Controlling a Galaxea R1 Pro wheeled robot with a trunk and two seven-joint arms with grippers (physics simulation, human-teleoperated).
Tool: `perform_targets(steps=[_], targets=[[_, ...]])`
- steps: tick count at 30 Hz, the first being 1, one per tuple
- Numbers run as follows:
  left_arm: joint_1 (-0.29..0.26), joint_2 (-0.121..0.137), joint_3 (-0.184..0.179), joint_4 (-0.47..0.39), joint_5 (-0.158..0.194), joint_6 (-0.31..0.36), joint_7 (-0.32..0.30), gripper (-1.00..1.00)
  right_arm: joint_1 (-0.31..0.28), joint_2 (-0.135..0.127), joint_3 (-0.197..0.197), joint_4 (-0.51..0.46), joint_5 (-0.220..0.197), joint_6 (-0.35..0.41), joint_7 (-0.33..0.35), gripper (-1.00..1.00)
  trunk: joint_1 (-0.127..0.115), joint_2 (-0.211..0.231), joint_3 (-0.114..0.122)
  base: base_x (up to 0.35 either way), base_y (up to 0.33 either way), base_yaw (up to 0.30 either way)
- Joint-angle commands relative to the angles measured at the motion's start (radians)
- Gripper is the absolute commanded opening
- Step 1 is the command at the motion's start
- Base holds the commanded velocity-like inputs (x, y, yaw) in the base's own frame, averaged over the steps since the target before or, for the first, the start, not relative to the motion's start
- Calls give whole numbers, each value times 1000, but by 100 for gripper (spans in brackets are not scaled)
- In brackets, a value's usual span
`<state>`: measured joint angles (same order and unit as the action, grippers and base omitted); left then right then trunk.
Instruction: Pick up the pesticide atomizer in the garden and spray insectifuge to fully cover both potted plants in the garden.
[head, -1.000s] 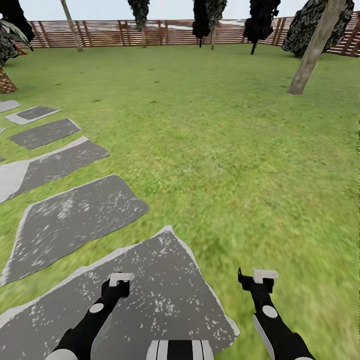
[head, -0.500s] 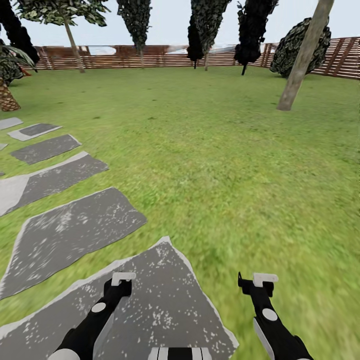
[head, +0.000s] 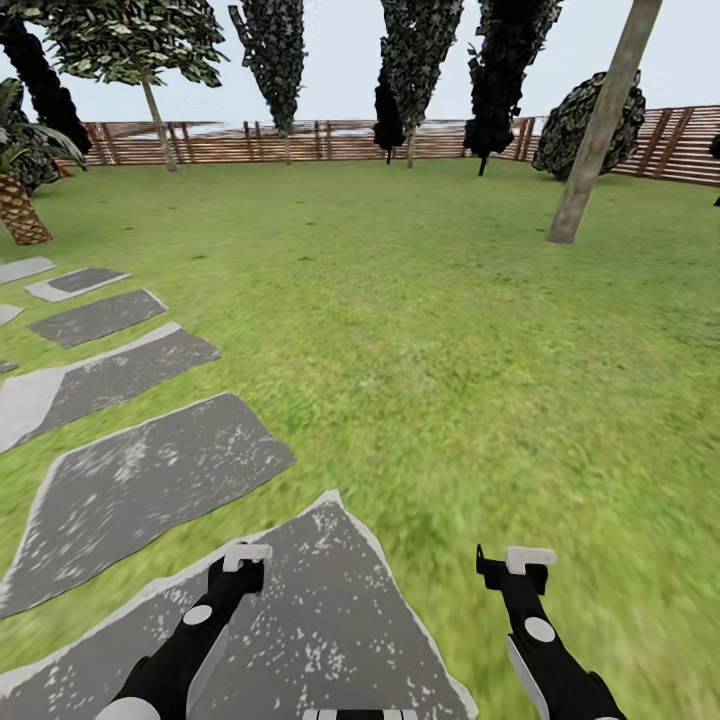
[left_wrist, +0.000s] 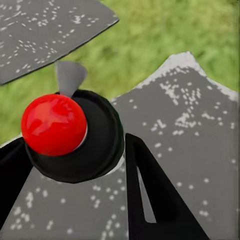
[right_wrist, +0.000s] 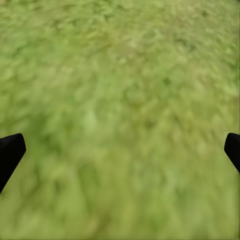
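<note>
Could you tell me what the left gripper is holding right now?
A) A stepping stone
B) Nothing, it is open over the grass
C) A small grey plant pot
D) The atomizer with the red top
D: in the left wrist view the atomizer, dark with a red top, sits between the left gripper's black fingers, above a stepping stone.

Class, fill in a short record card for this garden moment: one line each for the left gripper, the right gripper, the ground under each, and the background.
left gripper: shut on the atomizer, red top toward the wrist camera
right gripper: open, nothing between its fingers
under left gripper: grey stepping stone
under right gripper: lawn
background: brown slatted fence, trees in front of it, leaning trunk
potted plants: not seen
</note>
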<state>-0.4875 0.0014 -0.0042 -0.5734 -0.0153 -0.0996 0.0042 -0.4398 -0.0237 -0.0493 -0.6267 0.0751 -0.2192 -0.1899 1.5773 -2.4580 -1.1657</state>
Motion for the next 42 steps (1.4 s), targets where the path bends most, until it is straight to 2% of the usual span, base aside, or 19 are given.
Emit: perform_targets(steps=[1,4,24,29,31,42], targets=[[0,0,0,0,-2,-3,0,-100,0,0,-2,1,8,-2,-3,100,-12,21,11,0,0,0],[0,0,0,0,-2,-3,0,-100,0,0,-3,1,8,-2,-3,100,-23,42,20,0,0,0],[0,0,0,-2,-2,-3,0,-100,0,-1,-3,1,8,-2,-3,100,-23,42,41,0,0,0],[0,0,0,-3,-3,-3,0,-100,0,-1,-3,1,8,-2,-3,100,-42,77,56,0,0,0],[0,0,0,-3,-3,-3,0,-100,0,-1,-3,-1,8,-2,-3,100,-42,77,56,0,0,24],[0,0,0,-3,-2,-3,0,-100,0,-1,-3,1,8,-2,-3,100,-42,77,57,0,0,262]])
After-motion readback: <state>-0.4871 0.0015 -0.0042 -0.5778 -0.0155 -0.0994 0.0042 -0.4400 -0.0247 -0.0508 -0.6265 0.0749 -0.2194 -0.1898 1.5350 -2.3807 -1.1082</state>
